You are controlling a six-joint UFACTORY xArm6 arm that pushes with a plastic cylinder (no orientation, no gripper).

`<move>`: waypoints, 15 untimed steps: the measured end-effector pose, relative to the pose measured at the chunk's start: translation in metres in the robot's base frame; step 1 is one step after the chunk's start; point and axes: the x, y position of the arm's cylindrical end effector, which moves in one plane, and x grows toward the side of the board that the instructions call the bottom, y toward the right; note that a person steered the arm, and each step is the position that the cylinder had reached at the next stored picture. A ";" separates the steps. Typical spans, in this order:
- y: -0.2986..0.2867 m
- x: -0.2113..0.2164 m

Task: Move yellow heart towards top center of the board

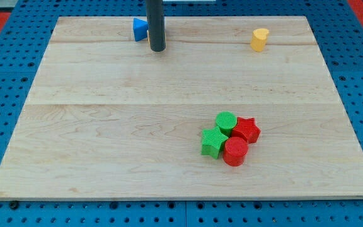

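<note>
One yellow heart (259,39) sat well to the view's right of my tip (157,49); the rod held nothing, bearing no pincer, with a blue block (140,29) just to its left.

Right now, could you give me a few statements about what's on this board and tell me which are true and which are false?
1. My tip stands near the view's top, just right of a blue block. True.
2. The yellow heart lies at the view's bottom left. False: it is near the view's top right.
3. Four blocks cluster together at the view's lower right: a green cylinder, a green star, a red star and a red cylinder. True.
4. My tip is touching the yellow heart. False: bare board separates them.
5. The yellow heart sits among the green blocks. False: it sits alone.
</note>
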 end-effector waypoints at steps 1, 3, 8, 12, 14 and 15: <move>0.059 0.010; 0.257 0.022; 0.224 -0.014; 0.227 -0.043; 0.151 -0.050; 0.124 -0.048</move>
